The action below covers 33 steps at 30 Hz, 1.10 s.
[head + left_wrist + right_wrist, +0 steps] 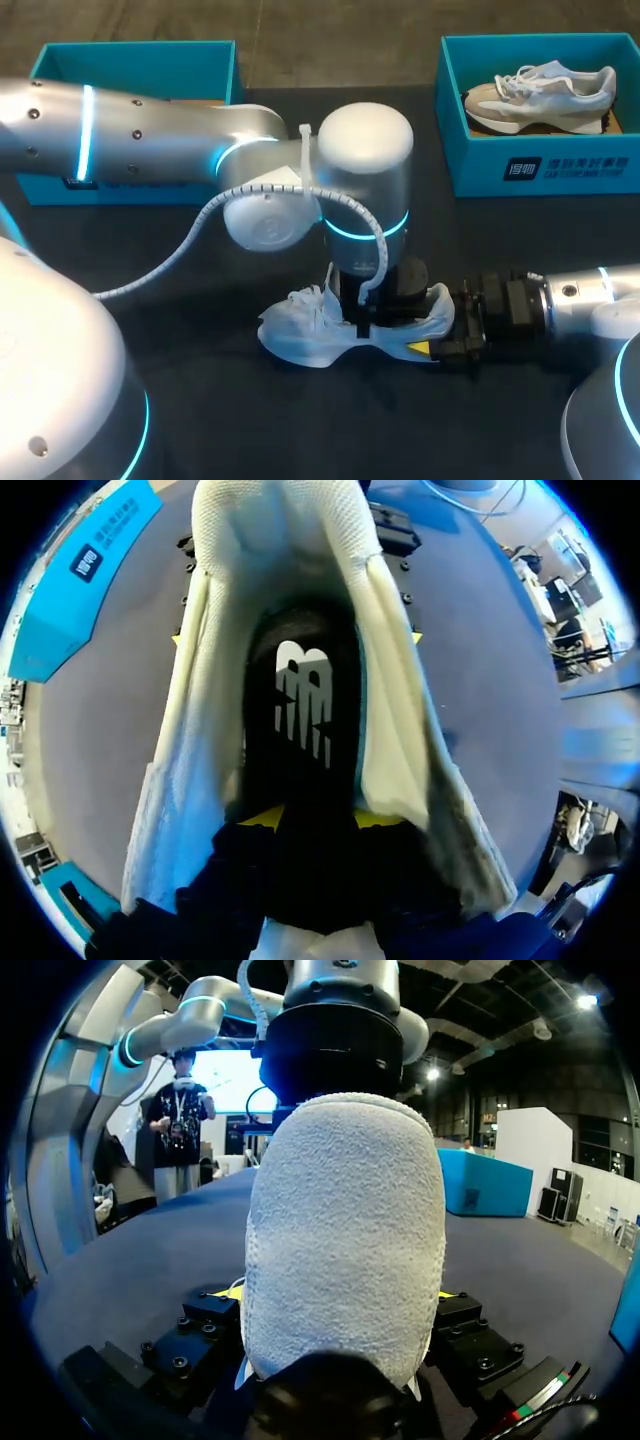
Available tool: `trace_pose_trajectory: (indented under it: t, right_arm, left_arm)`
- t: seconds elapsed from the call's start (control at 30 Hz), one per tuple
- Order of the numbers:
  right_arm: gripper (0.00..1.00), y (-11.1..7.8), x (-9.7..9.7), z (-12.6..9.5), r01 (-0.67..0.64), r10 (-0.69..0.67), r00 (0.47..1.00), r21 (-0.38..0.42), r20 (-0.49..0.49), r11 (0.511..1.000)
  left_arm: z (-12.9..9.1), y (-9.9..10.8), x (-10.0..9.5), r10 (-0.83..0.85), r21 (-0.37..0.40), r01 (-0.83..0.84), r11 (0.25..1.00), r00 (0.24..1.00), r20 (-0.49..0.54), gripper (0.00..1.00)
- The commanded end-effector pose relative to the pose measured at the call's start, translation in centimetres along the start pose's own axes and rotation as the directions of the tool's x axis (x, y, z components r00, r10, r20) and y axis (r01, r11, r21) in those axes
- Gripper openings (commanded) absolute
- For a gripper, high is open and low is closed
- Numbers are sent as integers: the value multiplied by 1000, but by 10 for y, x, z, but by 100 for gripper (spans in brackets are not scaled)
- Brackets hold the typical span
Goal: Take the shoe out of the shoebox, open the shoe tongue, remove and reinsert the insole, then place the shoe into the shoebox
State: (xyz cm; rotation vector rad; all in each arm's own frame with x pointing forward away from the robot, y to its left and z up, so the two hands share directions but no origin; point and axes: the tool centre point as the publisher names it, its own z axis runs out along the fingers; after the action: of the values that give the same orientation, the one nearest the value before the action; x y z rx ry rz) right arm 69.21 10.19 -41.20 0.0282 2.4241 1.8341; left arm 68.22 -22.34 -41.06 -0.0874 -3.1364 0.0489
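White shoe (300,335) lies on surface (210,400), heel clamped by right end effector (340,1295); left end effector (320,818) inside over black insole (300,700), grip cannot be told; insole step, likely needing a firm pinch next.

shoe (300,335): white, sole down at the counter's front middle, toe left, heel right, opening spread wide.
insole (300,720): black, white logo, lying inside the shoe.
left box (135,65): teal, open, rear left.
right box (480,165): teal, open, rear right, holding a beige sneaker (540,90).

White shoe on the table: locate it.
Head view: white shoe lies front middle of the table, under the left arm, heel in the right jaws.
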Motion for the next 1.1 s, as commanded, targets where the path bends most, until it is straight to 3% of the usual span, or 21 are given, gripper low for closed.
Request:
trace_pose_trajectory:
  t: [0.03,0.17,0.27,0.5,1.1]
  right_arm:
    - [0,3,2,1,1,-1,1000,3,1,1000]
    - [0,3,2,1,1,-1,1000,3,1,1000]
    - [0,3,2,1,1,-1,1000,3,1,1000]
    - [0,3,2,1,1,-1,1000,3,1,1000]
    - [0,3,2,1,1,-1,1000,3,1,1000]
  left_arm:
    - [8,-6,-10,-11,-32,12,999,999,30,29]
    - [7,-6,-17,-21,-50,24,998,999,48,18]
    - [6,-5,-20,-25,-59,29,998,998,57,0]
    - [0,-2,-19,-34,-35,36,999,999,42,0]
    - [-34,15,-18,-19,170,51,984,983,-183,0]
